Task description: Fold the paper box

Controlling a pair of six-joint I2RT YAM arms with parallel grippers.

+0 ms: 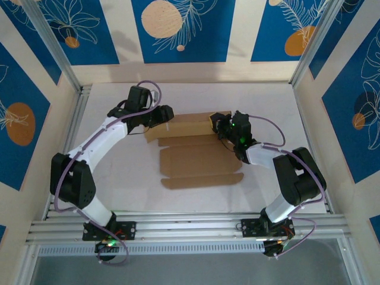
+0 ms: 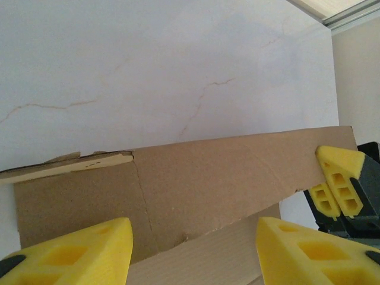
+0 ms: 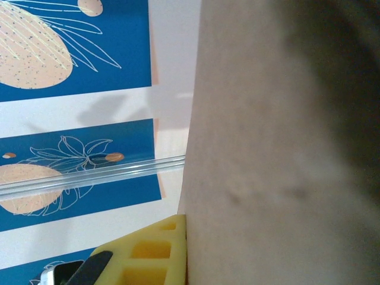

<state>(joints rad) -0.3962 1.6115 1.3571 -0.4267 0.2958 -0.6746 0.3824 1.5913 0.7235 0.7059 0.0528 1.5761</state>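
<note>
Yellow foam fingers (image 2: 77, 255) of the left gripper (image 2: 193, 252): foremost in the left wrist view, standing about halfway apart, nothing pinched between them. Beyond and between the tips lies brown board.

Item 1. Plain brown corrugated cardboard mailer sheet, die-cut with flaps, creases and slots: the paper box (image 2: 208, 172). It sits between the two grippers, and most of it lies flat on the white tabletop (image 1: 119, 172) on the side toward the arm bases. Its far long flap runs from just ahead of the left fingertips across to the right gripper and appears tilted up off the surface. One torn, pale edge strip shows at the flap's left end.

Item 2. Right gripper (image 2: 335, 181), black body with yellow foam pads: jaws closed down on the right end of that far flap, with board pressed flat against one pad in its own wrist view.

Item 3. Blue wall panels with peach discs and leaf outlines (image 1: 178, 29), behind both tools.

Progress, as judged: early. One long flap is being raised along its crease. The middle panels and the near flap, on the side toward the arm bases, lie unfolded, no side walls stand, and no tab is seated in a slot. Left to do: stand the walls, tuck the end flaps, close the lid.
</note>
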